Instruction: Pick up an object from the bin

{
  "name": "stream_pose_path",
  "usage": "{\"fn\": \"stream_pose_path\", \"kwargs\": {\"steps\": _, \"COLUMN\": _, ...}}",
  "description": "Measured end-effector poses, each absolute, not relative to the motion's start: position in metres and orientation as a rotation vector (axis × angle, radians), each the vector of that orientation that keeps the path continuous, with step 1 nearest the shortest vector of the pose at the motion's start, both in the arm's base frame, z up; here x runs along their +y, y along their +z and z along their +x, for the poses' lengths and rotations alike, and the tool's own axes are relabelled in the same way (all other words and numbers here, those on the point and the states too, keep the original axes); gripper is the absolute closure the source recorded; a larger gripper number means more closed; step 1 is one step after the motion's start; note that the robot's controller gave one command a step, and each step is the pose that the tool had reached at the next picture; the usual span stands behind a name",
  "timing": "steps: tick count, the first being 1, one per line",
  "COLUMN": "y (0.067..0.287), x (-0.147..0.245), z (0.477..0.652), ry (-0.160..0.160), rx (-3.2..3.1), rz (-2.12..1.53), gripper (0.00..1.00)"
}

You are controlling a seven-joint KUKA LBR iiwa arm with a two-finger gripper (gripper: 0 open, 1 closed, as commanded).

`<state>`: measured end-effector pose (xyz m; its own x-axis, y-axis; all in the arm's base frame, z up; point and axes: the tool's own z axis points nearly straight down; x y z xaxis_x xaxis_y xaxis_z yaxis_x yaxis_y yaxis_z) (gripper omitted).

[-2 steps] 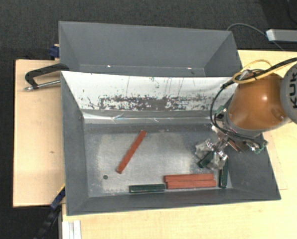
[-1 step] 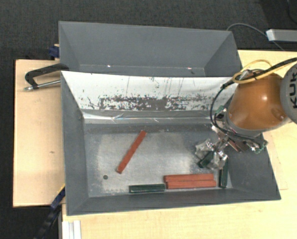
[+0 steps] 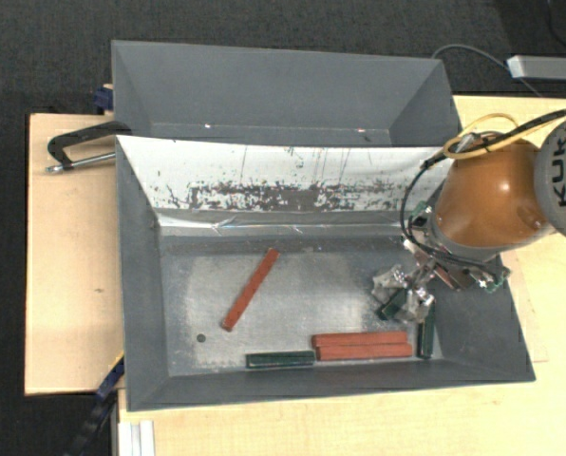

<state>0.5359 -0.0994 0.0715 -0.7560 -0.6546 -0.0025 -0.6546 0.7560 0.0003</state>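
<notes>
Gripper (image 3: 408, 297) sits low in the bin (image 3: 141, 283), just back-right of the red block (image 3: 361, 347) and tight to the right wall. Released or clenched: cannot tell. A small dark green piece (image 3: 389, 308) lies at its tip, behind the block's right end; unclear if held. Dark green bar (image 3: 425, 336) just off the block's right end, near the wall. Second green bar (image 3: 280, 359) just off the block's left end, along the front wall. Orange stick (image 3: 250, 290) back-left of the block, well apart, open floor around it.
</notes>
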Motion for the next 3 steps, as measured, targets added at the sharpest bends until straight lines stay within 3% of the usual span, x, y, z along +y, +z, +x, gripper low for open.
{"fn": "stream_pose_path", "kwargs": {"steps": 3, "y": 0.100, "x": -0.099, "z": 0.537, "ry": -0.003, "rx": 2.938, "rz": -1.093, "gripper": 1.00}}
